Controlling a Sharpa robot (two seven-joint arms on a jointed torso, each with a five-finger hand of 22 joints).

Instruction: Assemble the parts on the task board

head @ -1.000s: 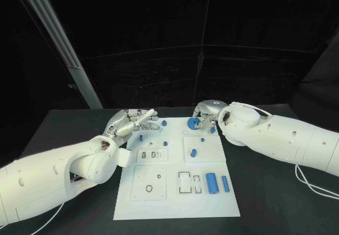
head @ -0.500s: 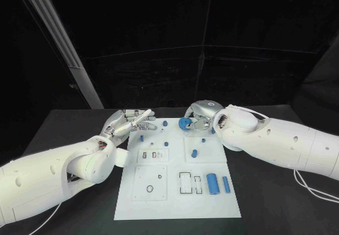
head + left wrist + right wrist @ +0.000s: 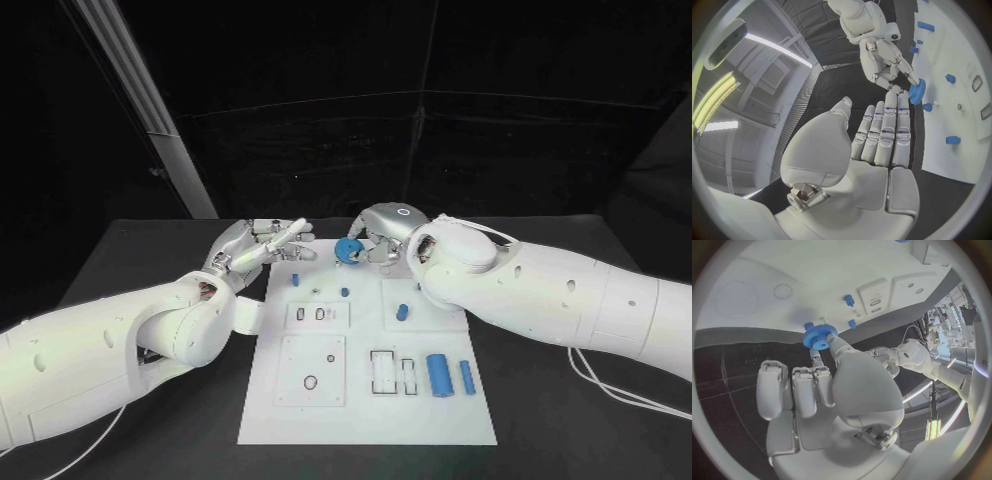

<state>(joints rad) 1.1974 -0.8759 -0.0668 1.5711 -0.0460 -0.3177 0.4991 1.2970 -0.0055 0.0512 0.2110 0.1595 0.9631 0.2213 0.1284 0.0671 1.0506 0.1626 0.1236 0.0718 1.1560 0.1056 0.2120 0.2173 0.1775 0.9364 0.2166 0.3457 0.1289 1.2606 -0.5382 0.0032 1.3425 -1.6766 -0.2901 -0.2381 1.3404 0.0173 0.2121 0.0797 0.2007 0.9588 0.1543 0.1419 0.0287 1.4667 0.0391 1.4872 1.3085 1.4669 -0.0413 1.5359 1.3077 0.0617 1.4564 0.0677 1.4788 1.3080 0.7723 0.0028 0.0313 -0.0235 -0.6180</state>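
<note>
Over the far end of the task board [image 3: 368, 420], your right hand [image 3: 378, 238] pinches a blue gear [image 3: 348, 250] between thumb and fingertip, lifted off the white plate. Your left hand [image 3: 260, 246] hovers just beside it at the board's far left corner, fingers straight and held together, holding nothing. Nearer you, two blue cylinders [image 3: 438, 374] lie side by side on the board

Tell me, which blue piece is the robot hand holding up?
The round blue gear with teeth around its edge. The right robot hand pinches it at the far end of the task board; the other blue parts lie on the board.
</note>
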